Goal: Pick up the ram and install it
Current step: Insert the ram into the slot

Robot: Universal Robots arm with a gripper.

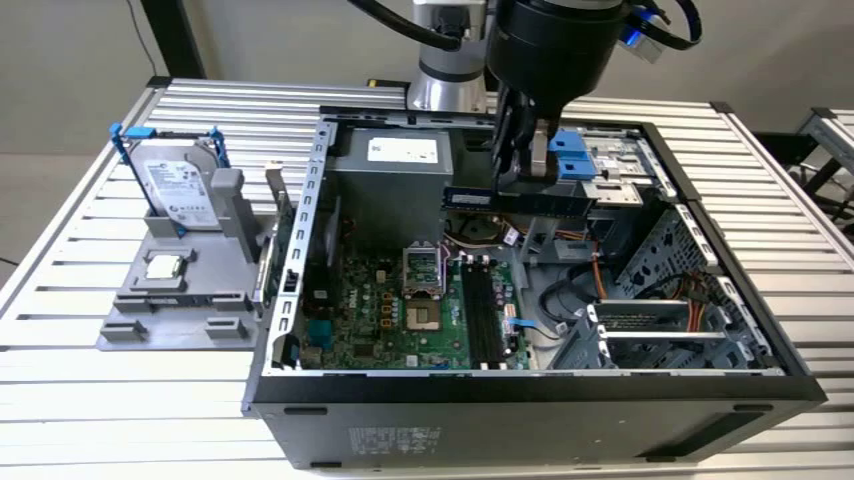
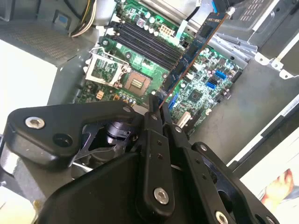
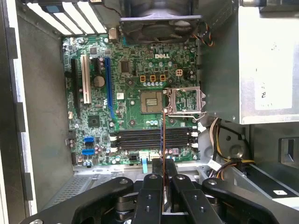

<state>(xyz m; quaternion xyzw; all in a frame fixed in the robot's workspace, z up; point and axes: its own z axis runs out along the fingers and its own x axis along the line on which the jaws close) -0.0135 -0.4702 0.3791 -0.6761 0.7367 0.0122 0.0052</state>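
Note:
The ram (image 1: 475, 198) is a long, dark circuit stick held level above the open computer case (image 1: 534, 385). My gripper (image 1: 523, 182) is shut on it from above, near its middle. In the second wrist view the ram (image 2: 191, 56) runs out from my gripper (image 2: 159, 111) over the green motherboard (image 2: 201, 88). In the first wrist view the ram (image 3: 163, 133) is seen edge-on as a thin line between the fingers (image 3: 152, 186). It hangs above the black memory slots (image 3: 152, 137), well apart from them. The slots (image 1: 483, 310) lie on the case floor, to the exterior view's right of the processor socket (image 1: 420, 295).
A silver hard drive in a blue frame (image 1: 180, 185) stands on a grey holder (image 1: 174, 315) at the exterior view's left, with a small square processor chip (image 1: 164, 266) in front. Inside the case are a power supply (image 1: 394, 165), cables (image 1: 587, 290) and a drive cage (image 1: 654, 325).

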